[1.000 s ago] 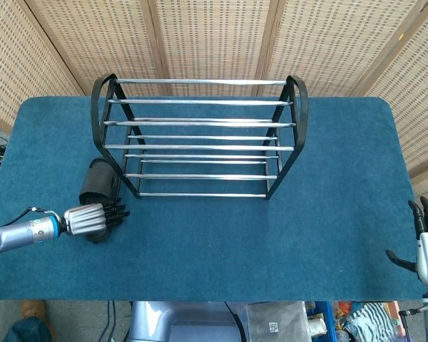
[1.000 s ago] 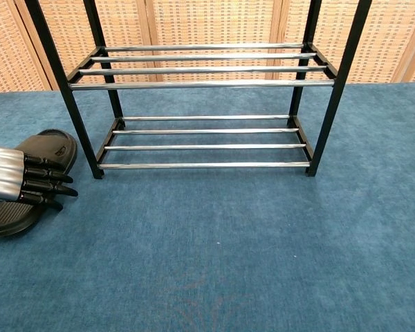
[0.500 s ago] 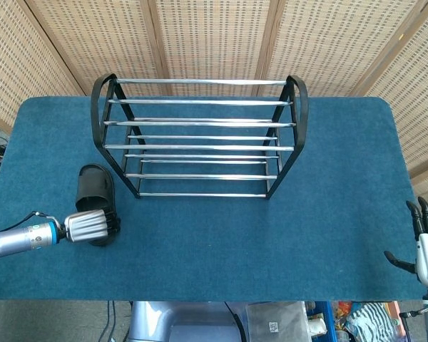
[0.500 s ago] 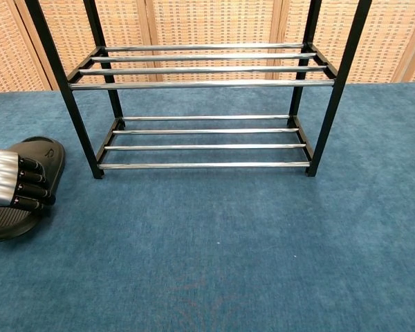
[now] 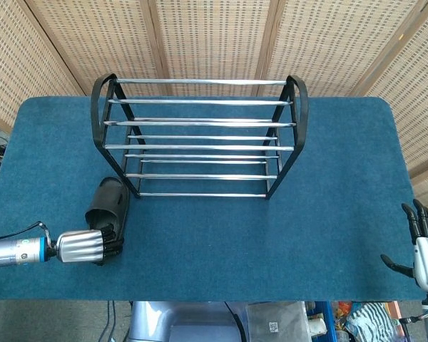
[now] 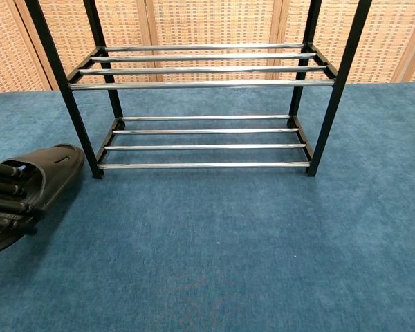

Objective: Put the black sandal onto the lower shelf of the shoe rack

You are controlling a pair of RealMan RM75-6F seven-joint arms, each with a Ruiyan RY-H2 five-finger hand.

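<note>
Since the earlier frames, the left hand point(image 5: 82, 246) had drawn back toward the near-left edge of the table, and the black rubber slide sandal point(image 5: 108, 208) had swung with it, its toe now angled toward the front left leg of the rack and lying closer to it than before.

In the head view the left hand's silver body lay level with the table, its dark fingers point(image 5: 108, 241) reaching onto the heel end of the sandal. In the chest view the fingers point(image 6: 7, 197) lay stretched across the sandal's heel end, touching it. They were grasping the sandal.

The sandal rested on the blue carpeted tabletop point(image 5: 221, 235), just beside the left end of the black-framed shoe rack with chrome bars point(image 5: 200, 139) and outside it. The rack's lower shelf point(image 6: 204, 142) held nothing.

The right hand point(image 5: 422, 242) was held level, pointing forward, at the near-right edge of the table, well apart from the rack, fingers spread and holding nothing.
</note>
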